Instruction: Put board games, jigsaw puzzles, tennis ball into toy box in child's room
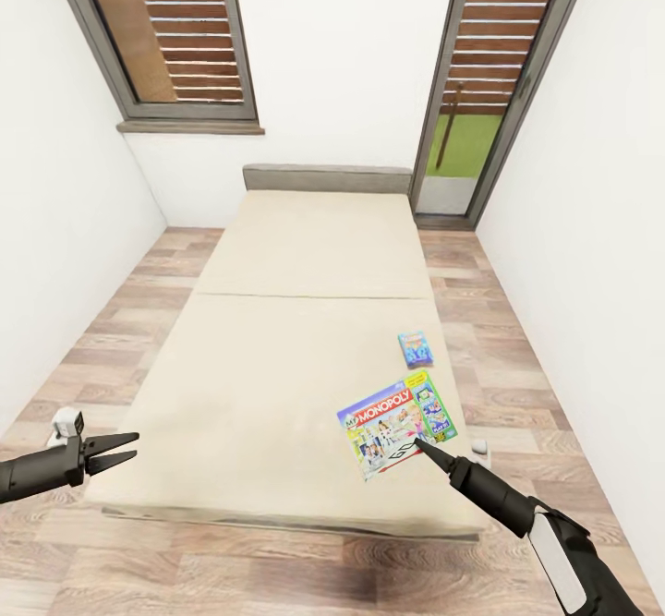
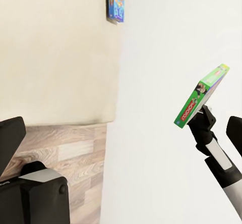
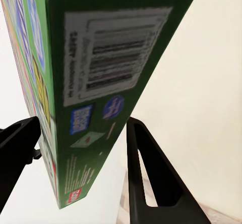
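The Monopoly board game (image 1: 397, 422) is gripped by its edge between the fingers of the right gripper (image 1: 427, 448), and in the left wrist view it is seen lifted off the bed (image 1: 277, 357) and tilted, its green side facing outward. In the right wrist view one finger (image 3: 151, 173) is pressed against the box's printed front cover, with the other on the opposite face. A smaller light blue board game (image 1: 416, 348) lies flat on the mattress, just beyond the held box. The left gripper (image 1: 113, 452) is held with its fingers parted and nothing between them, well apart from both games. It is judged that the grip is shallow; the box should be carried slowly and kept steady to prevent slipping.
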Motion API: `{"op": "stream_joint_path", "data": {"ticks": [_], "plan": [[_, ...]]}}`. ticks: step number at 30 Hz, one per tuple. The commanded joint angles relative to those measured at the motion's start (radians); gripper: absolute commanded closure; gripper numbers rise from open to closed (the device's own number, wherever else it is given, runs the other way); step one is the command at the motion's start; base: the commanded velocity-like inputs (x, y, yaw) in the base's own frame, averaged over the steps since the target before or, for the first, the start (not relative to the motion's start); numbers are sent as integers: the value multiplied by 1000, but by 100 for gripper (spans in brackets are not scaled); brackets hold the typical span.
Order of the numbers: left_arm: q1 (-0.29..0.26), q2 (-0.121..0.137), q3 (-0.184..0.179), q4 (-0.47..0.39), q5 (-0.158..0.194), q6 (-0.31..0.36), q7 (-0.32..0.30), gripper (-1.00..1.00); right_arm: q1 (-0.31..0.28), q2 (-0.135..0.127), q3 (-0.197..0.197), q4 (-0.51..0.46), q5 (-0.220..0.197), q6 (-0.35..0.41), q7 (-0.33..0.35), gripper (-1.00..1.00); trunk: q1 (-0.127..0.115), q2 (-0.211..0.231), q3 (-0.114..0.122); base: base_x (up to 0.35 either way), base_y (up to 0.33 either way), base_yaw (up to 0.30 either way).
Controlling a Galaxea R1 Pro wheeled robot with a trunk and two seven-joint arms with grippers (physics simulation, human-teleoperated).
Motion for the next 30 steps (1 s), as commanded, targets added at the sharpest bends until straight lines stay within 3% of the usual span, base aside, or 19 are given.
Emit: {"op": "stream_joint_path", "data": {"ticks": [1, 30], "plan": [[0, 0, 0, 0, -1, 11, -4, -100, 0, 0, 0, 0, -6, 8, 1, 100, 1, -2, 0, 0, 0, 0], [0, 0, 0, 0, -2, 11, -4, -100, 0, 0, 0, 0, -5, 7, 1, 100, 1, -2, 49, 0, 0, 0]]}}
